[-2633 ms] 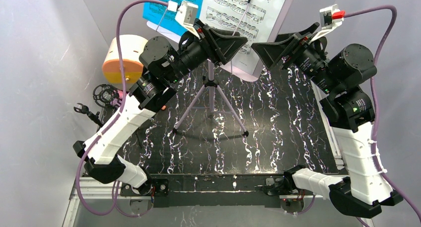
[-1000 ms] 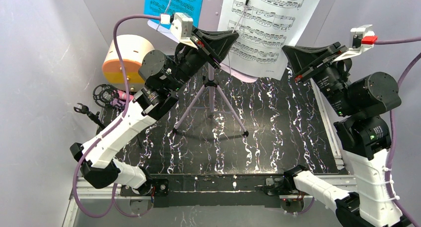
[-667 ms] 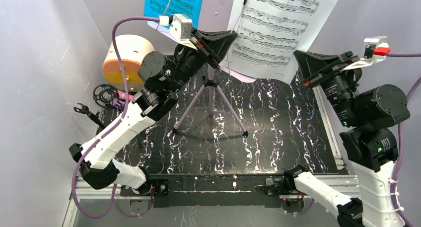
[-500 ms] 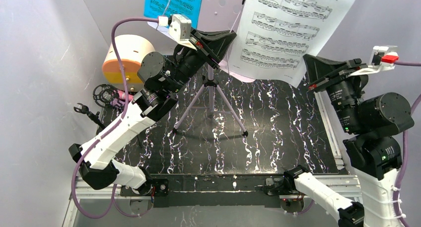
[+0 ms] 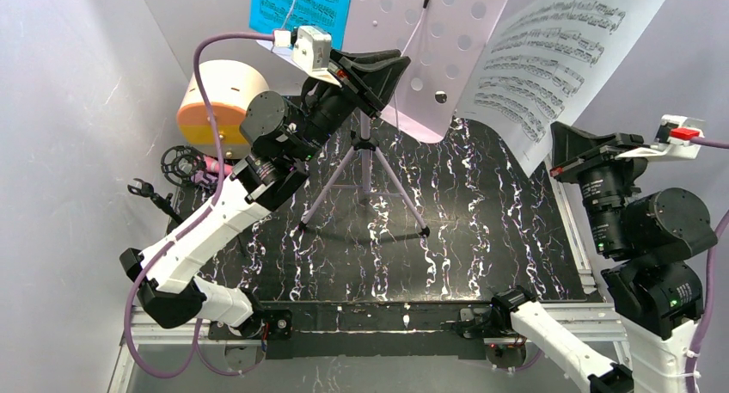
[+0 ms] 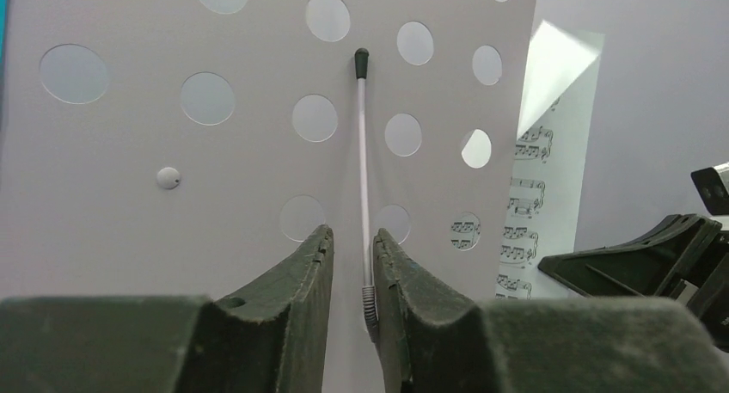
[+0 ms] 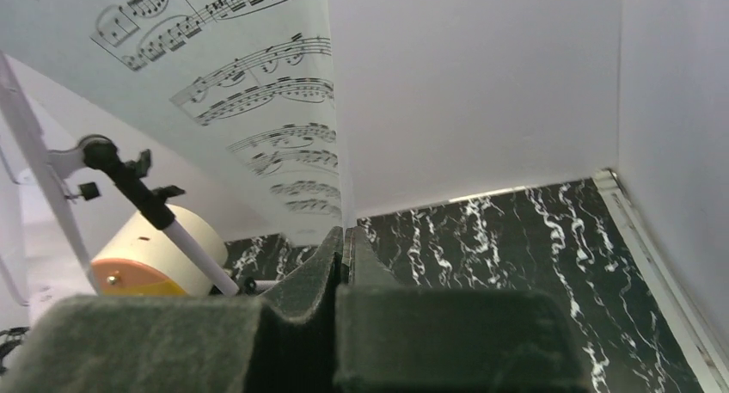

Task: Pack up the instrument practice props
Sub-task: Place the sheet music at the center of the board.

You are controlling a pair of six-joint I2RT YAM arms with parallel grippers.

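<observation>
Left arm: I am holding the left gripper [image 6: 352, 238] up against the front of the lilac stand [image 6: 258, 165]. The jaws are standing slightly parted, with a narrow gap showing. The stand's thin white retaining wire [image 6: 362, 152] is running down into that gap, close to the right-hand finger, and the fingers are not pinching it.

Right arm: I am keeping the right gripper [image 7: 344, 231] fully closed on the right edge of the white sheet [image 5: 563, 58]. In the right wrist view the paper is rising straight out of the seam between the 2 fingers. The sheet is hanging in the air to the right of the stand, tilted, with its printed side facing the overhead camera. Its inner edge is lining up with the stand's right edge, and staves are showing through 1 of the holes in the left wrist view. I cannot tell whether paper and stand are touching.

Other props: the blue sheet [image 5: 301, 2] is lying on the left half of the stand's face. The stand is sitting on its tripod legs [image 5: 365, 174], spread on the black marbled table [image 5: 464, 230]. The black ring mount [image 5: 178, 162] is resting at the table's left edge, with something pink-purple just beside it, mostly hidden by my left arm. An orange and cream drum [image 5: 215, 101] is sitting behind it in the back left corner.
</observation>
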